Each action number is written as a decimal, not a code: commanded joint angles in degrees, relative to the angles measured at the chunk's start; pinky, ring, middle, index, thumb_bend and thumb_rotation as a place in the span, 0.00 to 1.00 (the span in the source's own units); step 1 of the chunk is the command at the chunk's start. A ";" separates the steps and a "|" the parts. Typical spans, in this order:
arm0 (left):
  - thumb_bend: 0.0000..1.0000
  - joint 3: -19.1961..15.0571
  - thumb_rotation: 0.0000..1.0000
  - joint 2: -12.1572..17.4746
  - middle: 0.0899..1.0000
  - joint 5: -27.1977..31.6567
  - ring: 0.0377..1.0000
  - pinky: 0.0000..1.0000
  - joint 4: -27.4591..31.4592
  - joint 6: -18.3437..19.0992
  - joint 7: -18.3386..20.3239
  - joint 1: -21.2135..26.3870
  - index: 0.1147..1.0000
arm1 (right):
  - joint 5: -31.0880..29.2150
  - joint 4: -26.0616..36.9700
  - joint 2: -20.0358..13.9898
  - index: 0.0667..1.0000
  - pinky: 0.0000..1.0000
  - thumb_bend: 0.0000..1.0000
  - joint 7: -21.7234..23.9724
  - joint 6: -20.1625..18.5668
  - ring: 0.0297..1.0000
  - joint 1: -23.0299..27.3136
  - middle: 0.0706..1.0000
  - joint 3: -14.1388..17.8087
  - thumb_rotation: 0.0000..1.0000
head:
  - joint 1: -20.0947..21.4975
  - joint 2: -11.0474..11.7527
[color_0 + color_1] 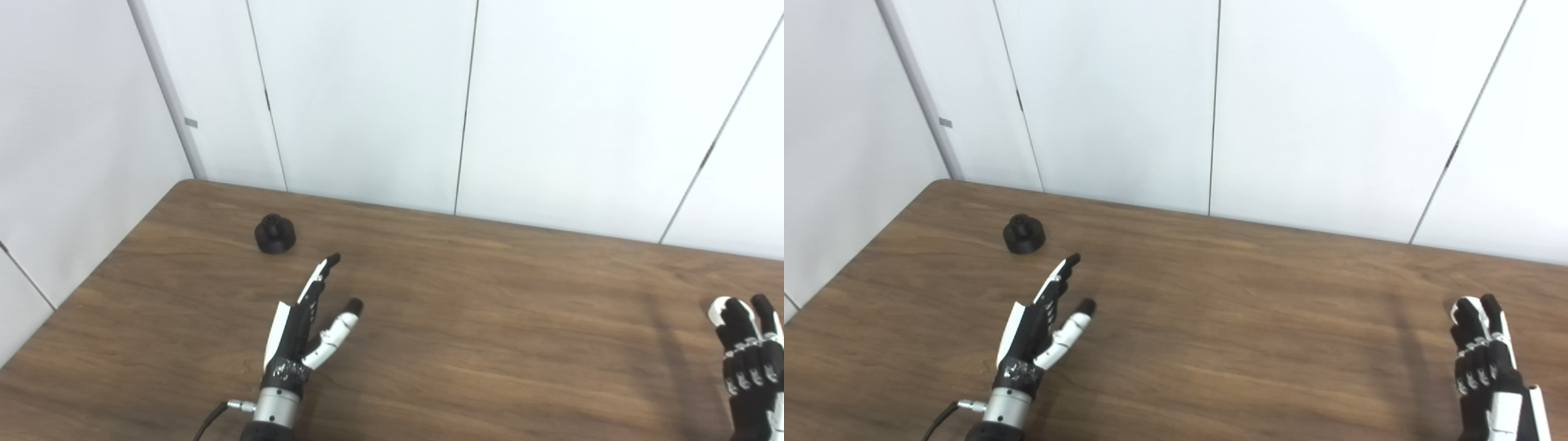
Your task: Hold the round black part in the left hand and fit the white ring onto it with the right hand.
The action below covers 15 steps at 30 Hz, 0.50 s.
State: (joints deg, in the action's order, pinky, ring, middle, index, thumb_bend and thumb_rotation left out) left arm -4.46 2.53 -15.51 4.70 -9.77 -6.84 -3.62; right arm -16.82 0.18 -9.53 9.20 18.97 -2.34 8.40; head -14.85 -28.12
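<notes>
White wall panels with dark seams are standing behind a brown wood-grain table.

From the left eye, the round black part is sitting upright on the table toward its far left corner, a smaller knob rising from its wider base. The left hand is hovering near it but apart, fingers stretched toward the part and thumb splayed aside, gripping nothing. The right hand is showing at the far right edge, palm facing left, fingers extended.

From the right eye, the black part is lying well apart from the right hand, which is empty with fingers straight and loosely together. The left hand is spread open just short of the part.
</notes>
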 commanded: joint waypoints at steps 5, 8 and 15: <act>0.81 -1.79 0.22 1.72 0.97 -5.34 1.00 1.00 5.57 5.27 -1.75 0.84 0.90 | 0.16 -4.71 0.81 0.98 1.00 0.61 -0.20 -1.10 0.99 -4.48 0.94 0.34 0.95 | 0.04 -0.13; 0.86 -2.64 0.21 3.27 0.96 -7.01 1.00 1.00 7.75 8.16 -1.18 2.33 0.89 | -0.22 -5.00 0.72 0.98 1.00 0.58 0.08 -0.35 0.99 -4.44 0.95 0.79 0.95 | 0.19 -0.23; 0.97 -3.70 0.29 7.63 0.96 -9.96 1.00 1.00 7.80 12.28 -1.54 6.32 0.87 | -0.06 -5.94 0.81 0.98 1.00 0.58 0.47 0.95 0.97 -4.43 0.95 1.05 0.94 | 0.16 -0.47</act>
State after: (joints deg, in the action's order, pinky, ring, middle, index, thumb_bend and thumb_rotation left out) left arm -7.85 8.97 -24.55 11.91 3.29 -7.10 0.78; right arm -16.75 0.16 -9.60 9.05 18.70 -2.39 9.46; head -14.68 -28.56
